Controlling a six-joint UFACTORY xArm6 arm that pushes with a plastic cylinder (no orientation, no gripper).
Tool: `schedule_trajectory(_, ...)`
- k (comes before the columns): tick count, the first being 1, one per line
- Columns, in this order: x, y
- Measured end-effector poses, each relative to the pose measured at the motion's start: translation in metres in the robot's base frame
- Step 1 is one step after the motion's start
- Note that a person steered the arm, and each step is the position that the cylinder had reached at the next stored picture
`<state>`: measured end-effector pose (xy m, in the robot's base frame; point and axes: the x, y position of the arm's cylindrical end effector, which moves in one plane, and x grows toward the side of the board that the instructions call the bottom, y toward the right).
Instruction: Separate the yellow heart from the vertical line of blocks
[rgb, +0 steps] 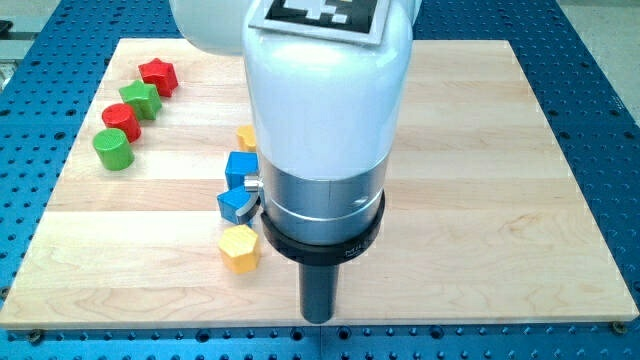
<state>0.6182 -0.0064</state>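
A vertical line of blocks stands left of the arm. At its top is a yellow block (245, 137), half hidden by the arm, its shape unclear. Below it are a blue block (240, 167), a second blue block (235, 205), and a yellow hexagon (240, 247) at the bottom. My tip (317, 319) rests near the board's bottom edge, below and to the right of the yellow hexagon, touching no block. The arm's white body (325, 100) covers the board's middle and hides anything behind it.
A diagonal row sits at the view's upper left: red star (158, 74), green block (140, 99), red cylinder (120, 121), green cylinder (113, 149). The wooden board (500, 200) lies on a blue perforated table; its bottom edge is just below my tip.
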Motion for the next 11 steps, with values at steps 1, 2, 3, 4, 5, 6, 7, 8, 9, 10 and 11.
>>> schedule_trajectory(1, 0.0, -0.027)
schedule_trajectory(2, -0.004, 0.004)
schedule_trajectory(3, -0.042, 0.022)
schedule_trajectory(4, -0.084, 0.021)
schedule_trajectory(5, -0.129, 0.026)
schedule_trajectory(6, -0.185, 0.005)
schedule_trajectory(7, -0.2, -0.019)
schedule_trajectory(8, -0.219, -0.033)
schedule_trajectory(9, -0.212, -0.111)
schedule_trajectory(10, -0.206, -0.137)
schedule_trajectory(11, -0.206, -0.109)
